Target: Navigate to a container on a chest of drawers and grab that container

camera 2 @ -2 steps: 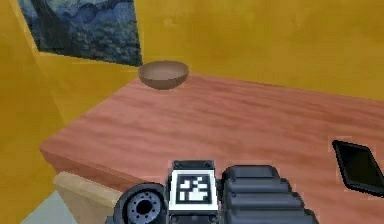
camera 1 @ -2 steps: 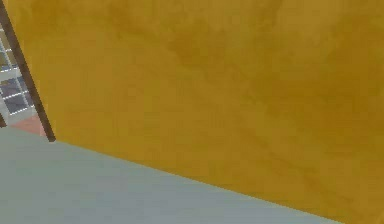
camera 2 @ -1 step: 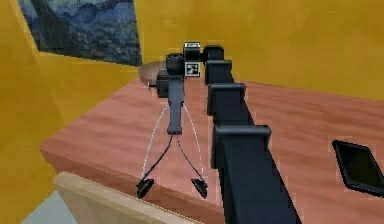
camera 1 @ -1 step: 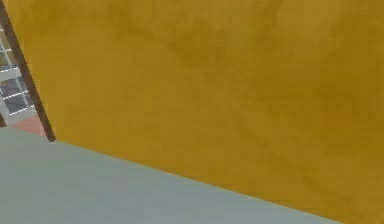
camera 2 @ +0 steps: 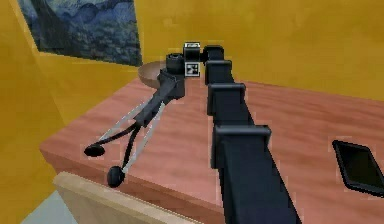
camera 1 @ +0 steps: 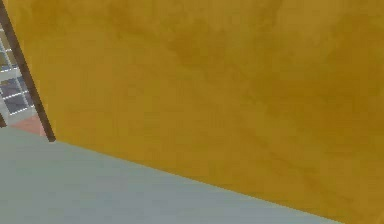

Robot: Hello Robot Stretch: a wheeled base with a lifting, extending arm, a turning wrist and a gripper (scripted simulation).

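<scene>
In the arm side view a reddish-brown wooden top (camera 2: 290, 120) carries a small brown rounded thing like a bowl (camera 2: 150, 71) at its far side, against the yellow wall. The dark arm rises from the bottom edge to two white marker squares (camera 2: 191, 58). The gripper's dark body lies just in front of the brown thing. Its two thin fingers slant down and to the left, and the gripper (camera 2: 107, 164) ends above the top's near left corner. Only bare wood lies behind the fingertips, so it holds nothing.
A flat dark slab (camera 2: 358, 165) lies on the wooden top at the right. A blue painting (camera 2: 85, 28) hangs on the wall above the top's left end. In the forward view a yellow wall (camera 1: 220, 90) stands close ahead over grey floor (camera 1: 80, 190), with a window frame (camera 1: 15, 85) at the left.
</scene>
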